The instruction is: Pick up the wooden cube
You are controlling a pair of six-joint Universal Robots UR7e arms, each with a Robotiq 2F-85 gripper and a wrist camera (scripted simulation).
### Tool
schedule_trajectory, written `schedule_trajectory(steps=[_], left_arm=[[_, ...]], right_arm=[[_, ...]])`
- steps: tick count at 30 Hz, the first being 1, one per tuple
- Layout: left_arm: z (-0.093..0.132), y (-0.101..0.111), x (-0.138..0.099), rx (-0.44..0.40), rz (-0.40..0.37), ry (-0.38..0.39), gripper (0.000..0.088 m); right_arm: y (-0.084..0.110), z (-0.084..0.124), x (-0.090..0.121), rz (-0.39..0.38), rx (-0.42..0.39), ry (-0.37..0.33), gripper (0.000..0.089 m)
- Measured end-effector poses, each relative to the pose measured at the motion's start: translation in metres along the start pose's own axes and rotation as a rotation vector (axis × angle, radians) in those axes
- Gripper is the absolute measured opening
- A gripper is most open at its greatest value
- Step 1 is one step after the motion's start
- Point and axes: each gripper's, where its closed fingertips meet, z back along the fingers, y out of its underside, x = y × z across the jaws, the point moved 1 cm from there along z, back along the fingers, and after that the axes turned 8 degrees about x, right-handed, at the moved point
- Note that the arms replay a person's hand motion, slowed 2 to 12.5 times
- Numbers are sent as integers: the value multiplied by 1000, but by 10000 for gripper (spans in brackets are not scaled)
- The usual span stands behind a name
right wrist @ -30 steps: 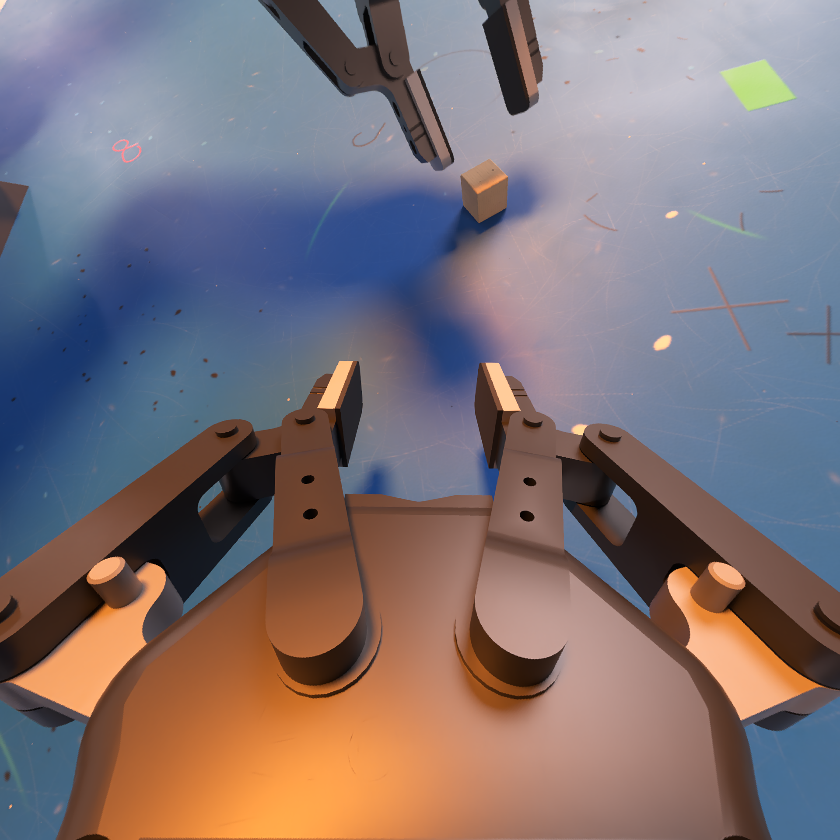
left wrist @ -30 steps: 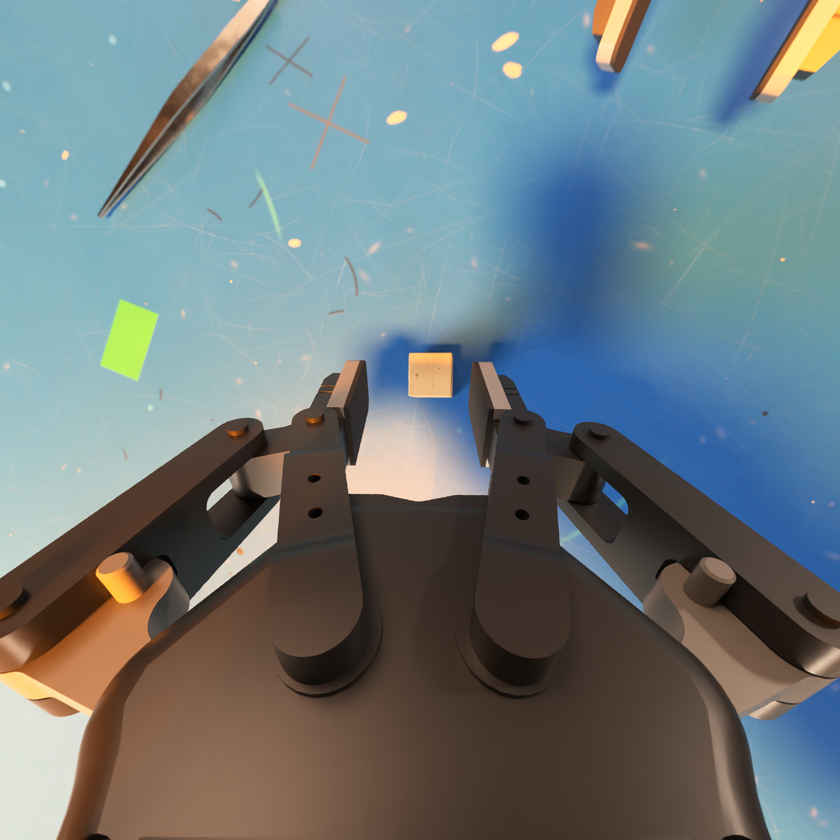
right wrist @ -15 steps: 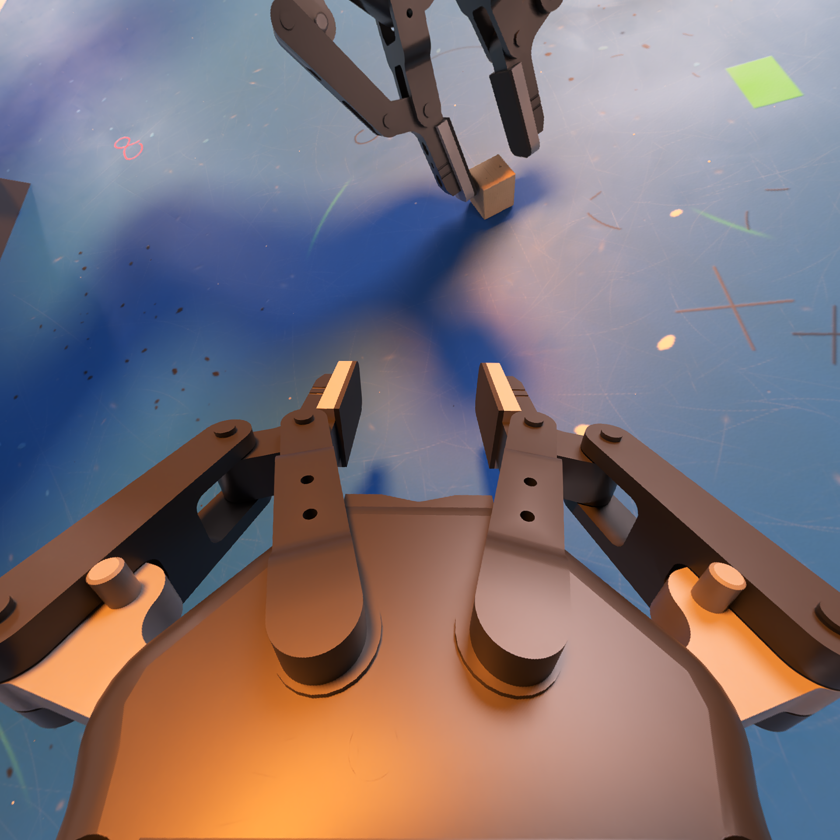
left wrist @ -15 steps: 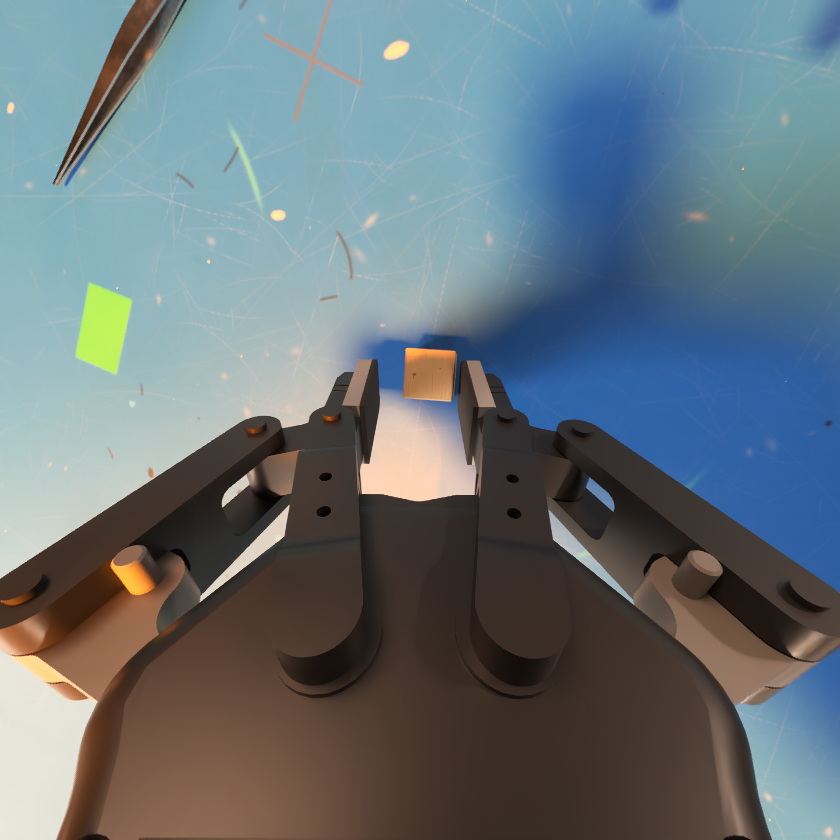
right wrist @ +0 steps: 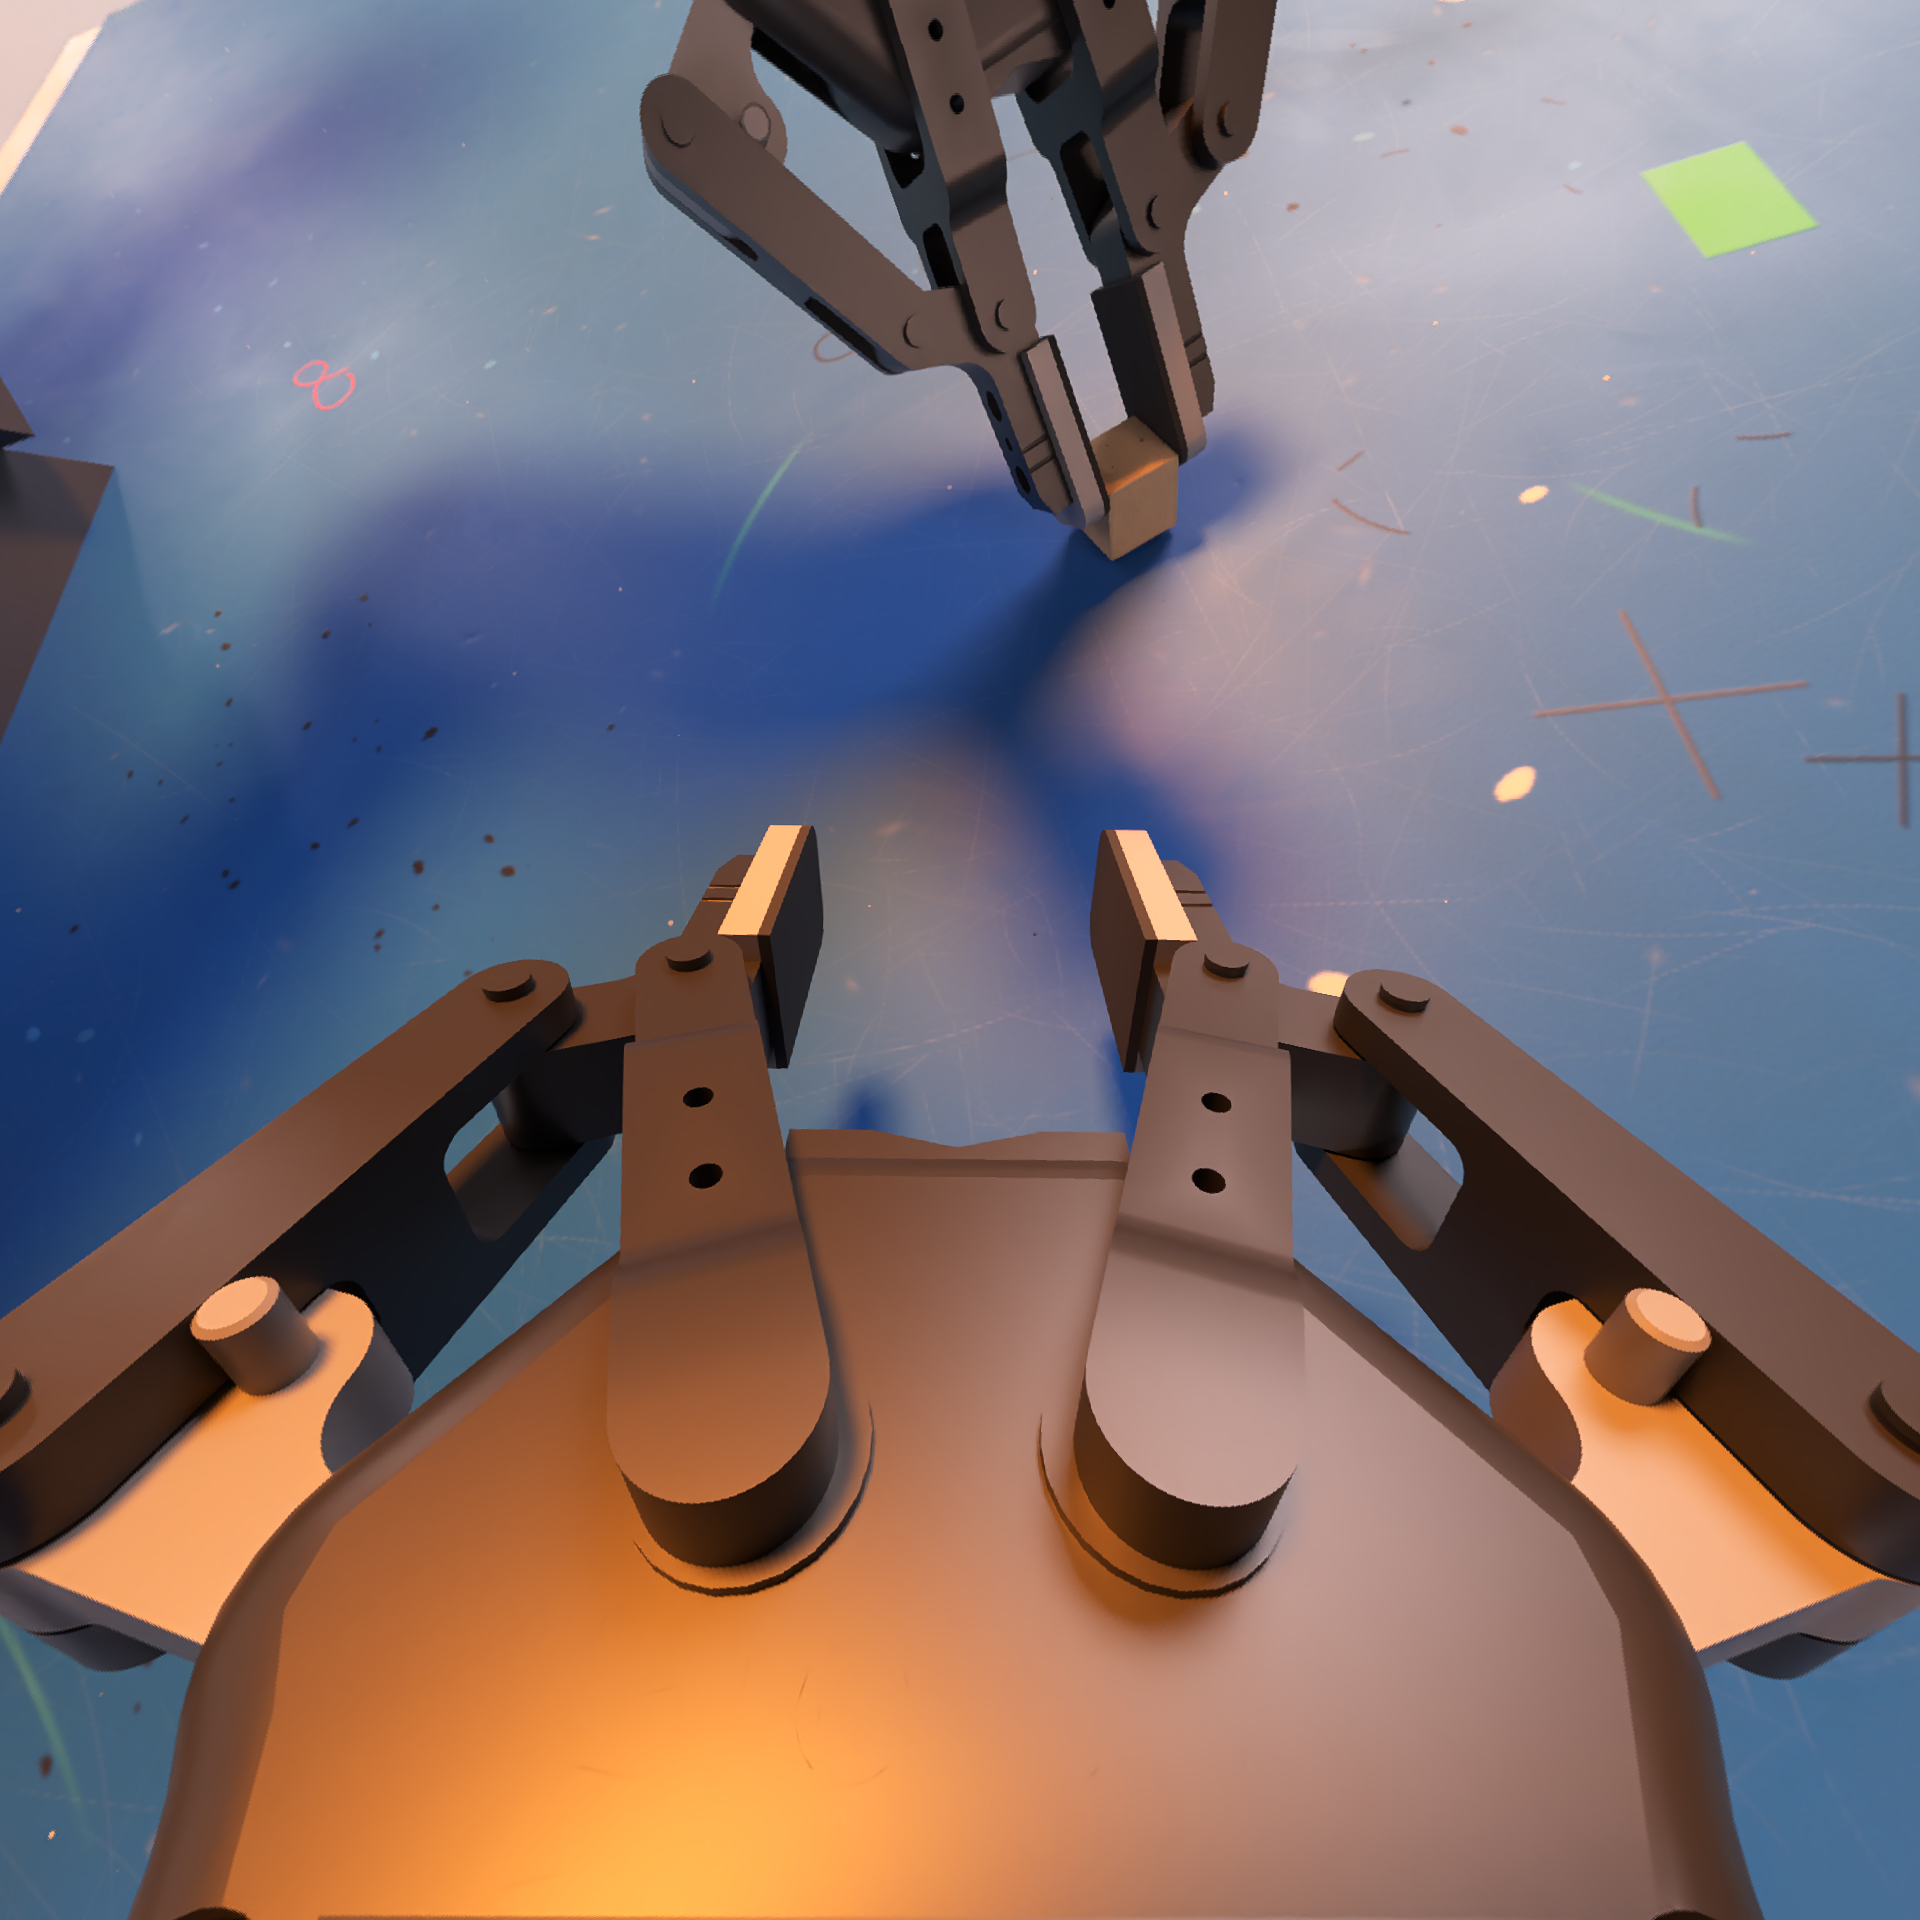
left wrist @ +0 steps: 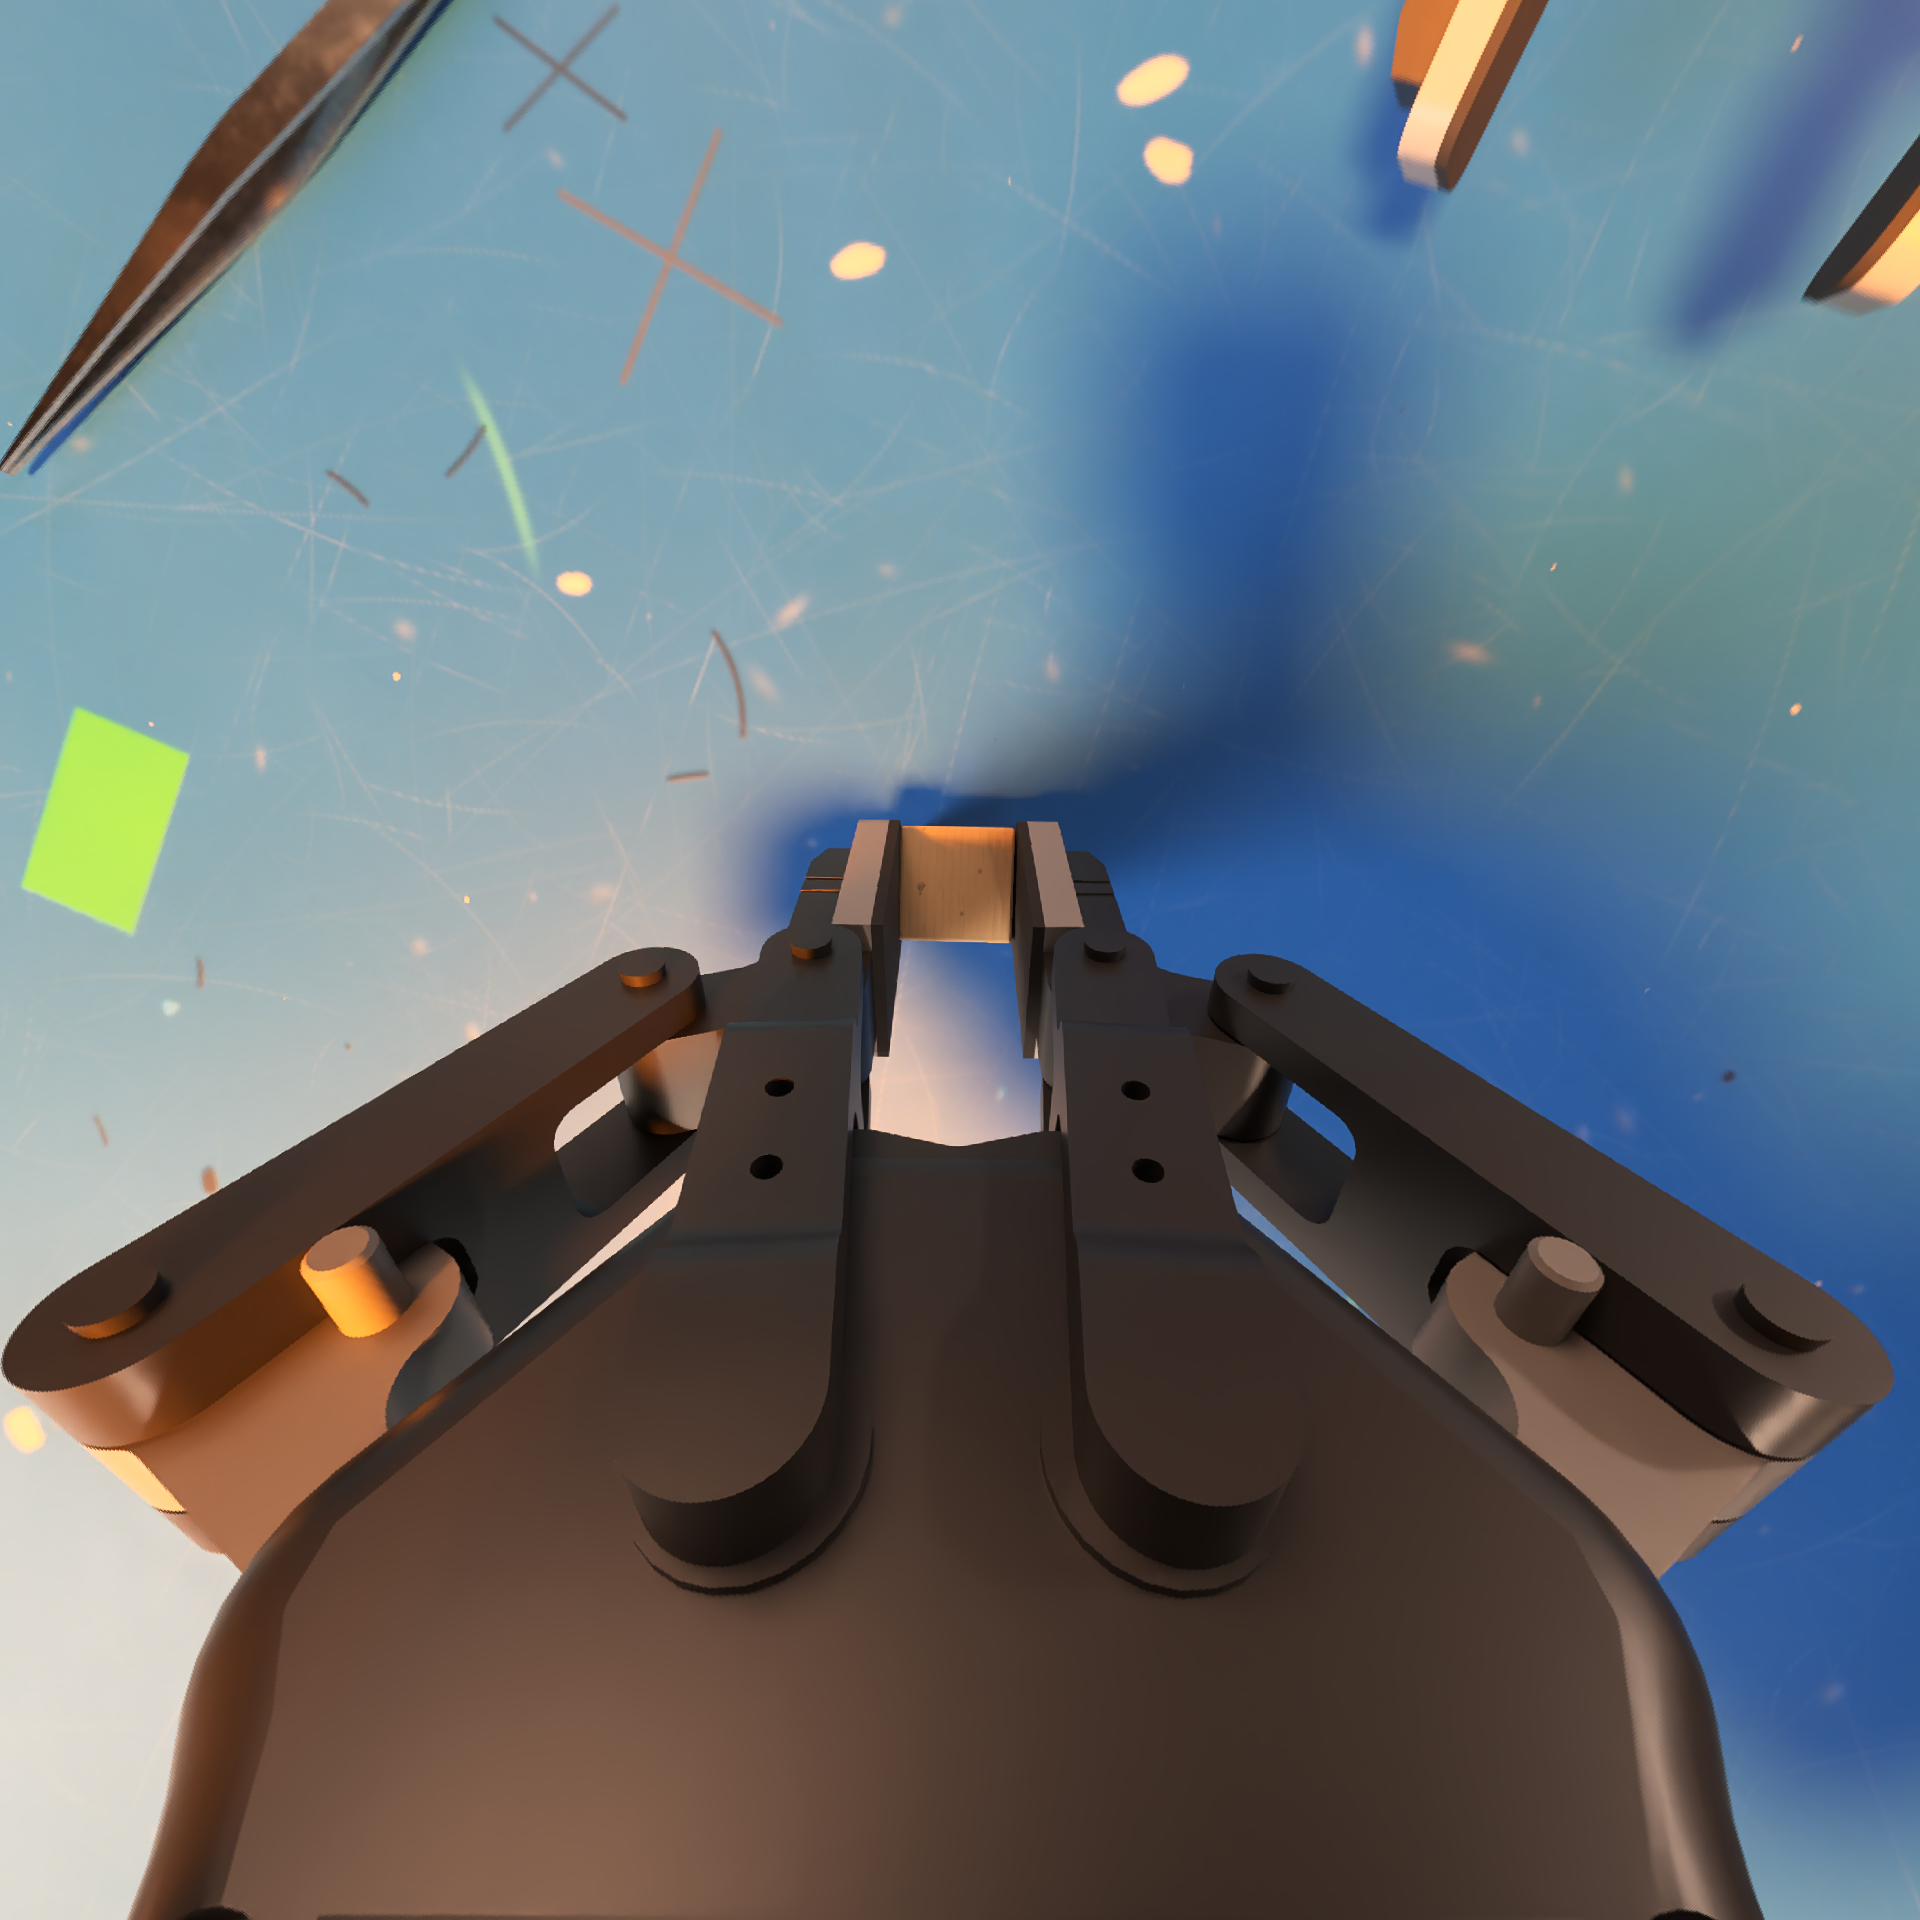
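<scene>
The small wooden cube (left wrist: 956, 883) sits between the pads of my left gripper (left wrist: 956, 881), which is shut on it. In the right wrist view the same cube (right wrist: 1135, 497) is pinched by the left gripper (right wrist: 1127, 473) right at the blue tabletop; I cannot tell whether it still touches the surface. My right gripper (right wrist: 956, 914) is open and empty, hanging above the table nearer to me, well apart from the cube.
Metal tweezers (left wrist: 208, 229) lie at the far left. A green patch (left wrist: 104, 821) marks the table to the left. The right gripper's fingertips (left wrist: 1444, 94) show at the top right. A dark block (right wrist: 42, 561) stands at the left edge.
My left gripper came down around the cube and closed its pads onto it; half a second ago the pads still stood apart from it. The right gripper has stayed in place, open.
</scene>
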Motion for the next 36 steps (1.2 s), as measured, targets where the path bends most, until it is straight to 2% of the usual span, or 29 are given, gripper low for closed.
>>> schedule_trajectory(steps=[5, 18, 28, 36], left_arm=[[3, -15, -3, -99, 25, 48, 193], [33, -62, -20, -482, 33, 209, 193], [54, -80, -33, -723, 0, 309, 193], [64, -89, -43, -862, 12, 380, 193]], right_arm=[[-3, 3, 0, -12, -32, -12, 485], [-13, 11, -2, -27, -128, -18, 493], [-19, 14, 1, -3, -177, -14, 494], [-19, 14, 2, 8, -174, -3, 497]])
